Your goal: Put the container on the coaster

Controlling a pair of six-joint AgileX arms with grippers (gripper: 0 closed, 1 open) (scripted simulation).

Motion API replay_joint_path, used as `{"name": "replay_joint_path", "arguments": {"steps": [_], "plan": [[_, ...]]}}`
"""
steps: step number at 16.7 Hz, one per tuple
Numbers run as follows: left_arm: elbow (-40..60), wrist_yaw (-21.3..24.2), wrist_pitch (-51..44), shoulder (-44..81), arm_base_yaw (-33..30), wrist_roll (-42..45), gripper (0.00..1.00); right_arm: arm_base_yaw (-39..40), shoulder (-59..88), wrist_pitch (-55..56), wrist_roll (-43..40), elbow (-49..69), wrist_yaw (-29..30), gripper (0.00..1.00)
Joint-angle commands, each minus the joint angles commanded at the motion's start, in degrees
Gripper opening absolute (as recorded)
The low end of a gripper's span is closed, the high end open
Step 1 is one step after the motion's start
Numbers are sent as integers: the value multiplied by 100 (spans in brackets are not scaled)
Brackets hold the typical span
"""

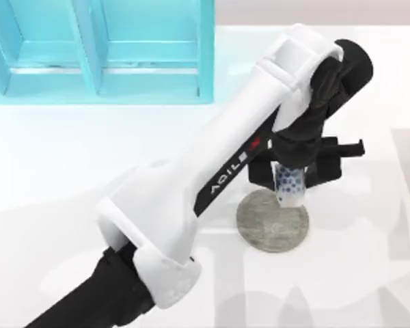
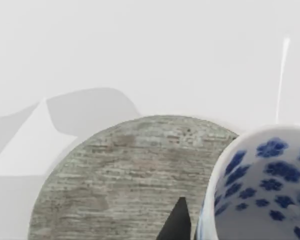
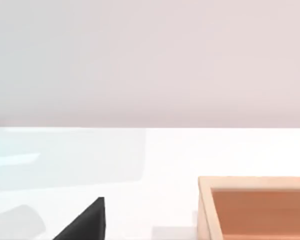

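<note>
White tabletop (image 1: 68, 171) with a teal cabinet (image 1: 99, 48) at 11 o'clock. Left gripper (image 1: 290, 171) is clamped on the small white blue-flowered cup (image 1: 289, 184) — over the 12 o'clock edge of the flat grey stone-mottled disc (image 1: 272, 222). A wooden box (image 3: 255, 207) appears in the right wrist view; right gripper state — cannot tell.

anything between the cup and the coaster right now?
Nothing lies between them. In the top view the container, under the left gripper, overlaps the coaster; the left wrist view shows bare coaster beside the cup. Contact cannot be told.
</note>
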Motion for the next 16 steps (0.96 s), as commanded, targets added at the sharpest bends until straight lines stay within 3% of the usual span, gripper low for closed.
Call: {"name": "replay_joint_path", "arguments": {"steps": [10,16], "plan": [[0,0,0,0,0,0,98,0,0,0,0,0,0,100],[0,0,0,0,0,0,100,0,0,0,0,0,0,100]]}}
